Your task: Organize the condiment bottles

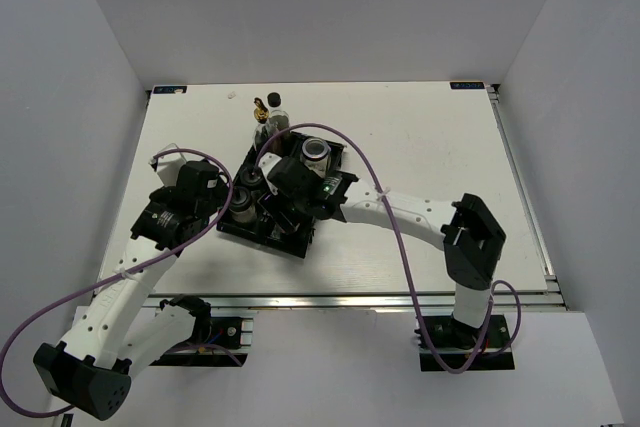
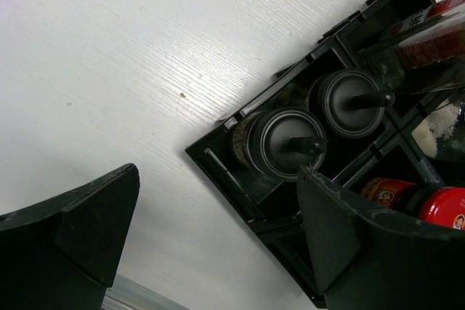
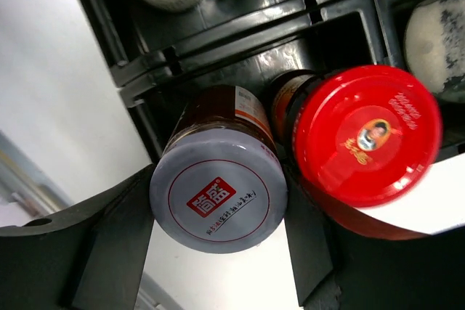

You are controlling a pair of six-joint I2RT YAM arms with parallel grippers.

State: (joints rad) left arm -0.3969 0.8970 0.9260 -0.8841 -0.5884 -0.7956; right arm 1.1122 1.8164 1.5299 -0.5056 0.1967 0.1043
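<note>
The black tray (image 1: pixel 262 236) sits mid-table. In the right wrist view my right gripper (image 3: pixel 218 241) is shut on a silver-lidded jar (image 3: pixel 218 188), which stands in a tray (image 3: pixel 218 41) compartment beside the red-lidded jar (image 3: pixel 367 136). My left gripper (image 2: pixel 218 252) is open and empty over the tray's (image 2: pixel 218 172) left corner, near two black-capped bottles (image 2: pixel 290 143) (image 2: pixel 350 102) in one compartment. A second silver-lidded jar (image 1: pixel 316 154) stands in the tray's far compartment. The gold-capped bottle (image 1: pixel 261 119) and the dark black-capped bottle (image 1: pixel 273 102) stand in the back of the tray.
Both arms crowd the tray, the left gripper (image 1: pixel 220 202) on its left side and the right gripper (image 1: pixel 292 192) above its middle. Purple cables loop over the tray. A metal rail (image 1: pixel 330 299) runs along the table's near edge.
</note>
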